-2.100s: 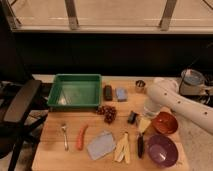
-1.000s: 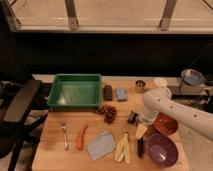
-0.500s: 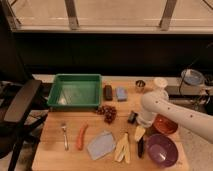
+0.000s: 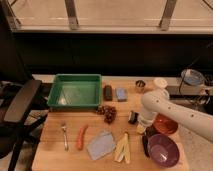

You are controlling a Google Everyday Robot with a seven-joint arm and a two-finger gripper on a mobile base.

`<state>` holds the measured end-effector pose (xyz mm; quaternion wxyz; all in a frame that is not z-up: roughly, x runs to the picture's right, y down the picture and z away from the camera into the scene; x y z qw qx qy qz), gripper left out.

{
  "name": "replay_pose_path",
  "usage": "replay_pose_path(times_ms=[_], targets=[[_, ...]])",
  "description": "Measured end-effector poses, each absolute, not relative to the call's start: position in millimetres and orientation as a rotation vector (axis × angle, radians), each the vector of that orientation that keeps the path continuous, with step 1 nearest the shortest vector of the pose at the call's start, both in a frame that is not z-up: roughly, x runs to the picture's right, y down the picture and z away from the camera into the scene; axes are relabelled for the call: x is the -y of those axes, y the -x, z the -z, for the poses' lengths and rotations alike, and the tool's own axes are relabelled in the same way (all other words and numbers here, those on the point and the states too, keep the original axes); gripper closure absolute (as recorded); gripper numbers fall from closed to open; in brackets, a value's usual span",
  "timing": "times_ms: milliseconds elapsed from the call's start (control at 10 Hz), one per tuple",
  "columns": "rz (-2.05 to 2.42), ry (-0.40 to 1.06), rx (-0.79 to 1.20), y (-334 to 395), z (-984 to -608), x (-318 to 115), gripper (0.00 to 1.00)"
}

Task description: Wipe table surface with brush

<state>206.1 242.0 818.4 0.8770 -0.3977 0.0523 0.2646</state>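
Observation:
The table surface (image 4: 90, 162) is a broad top of pale wooden planks that fills the lower part of the camera view. The brush (image 4: 133, 117) lies right of centre; I see its dark squarish head, and its handle is hard to make out. My white arm reaches in from the right, bends at its elbow and points down. My gripper (image 4: 141, 126) is low over the table, just right of the brush head and close to it. I cannot tell whether it touches the brush.
A green tray (image 4: 75, 91) stands back left, with a black block (image 4: 107, 92) and a blue sponge (image 4: 120, 94) to its right. Grapes (image 4: 106, 113), fork (image 4: 64, 136), carrot (image 4: 81, 136), grey-blue cloth (image 4: 101, 145) and banana (image 4: 122, 148) lie in front. An orange bowl (image 4: 166, 125) and purple bowl (image 4: 162, 149) sit right. A chair (image 4: 20, 107) stands left.
My arm has lowered, bringing the gripper down right next to the brush head. Most of the objects on the table have not moved.

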Motion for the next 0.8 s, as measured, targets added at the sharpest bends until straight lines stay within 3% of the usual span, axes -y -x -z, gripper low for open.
replay_pose_path(times_ms=[100,400,800], targets=[[-0.546,0.835,-0.110,-205,-817,-244,0.99],[-0.518,0.832,-0.070,-199,-808,-244,1.00],[-0.342,0.832,0.138,-134,-756,-239,1.00]])
